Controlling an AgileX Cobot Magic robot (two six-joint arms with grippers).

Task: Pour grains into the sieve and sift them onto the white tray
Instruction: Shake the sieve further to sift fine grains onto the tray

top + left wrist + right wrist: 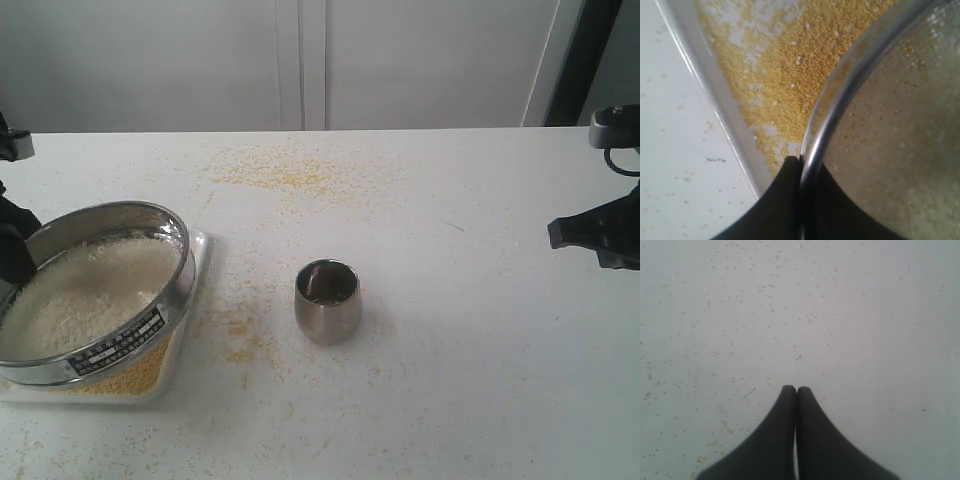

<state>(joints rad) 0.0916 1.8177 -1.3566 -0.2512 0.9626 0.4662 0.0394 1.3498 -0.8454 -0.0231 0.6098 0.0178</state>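
sifting, i judge: my left gripper [800,167] is clamped on the sieve [120,345] by its rim, near left, over the white tray [204,250]; grains [85,290] sit inside. right gripper [796,390] pinched together, idle. next: gentle level shakes.

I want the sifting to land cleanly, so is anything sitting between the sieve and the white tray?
Nothing visible does. The sieve sits right over the white tray, with only sifted yellow granules between them. The steel cup stands apart on the table.
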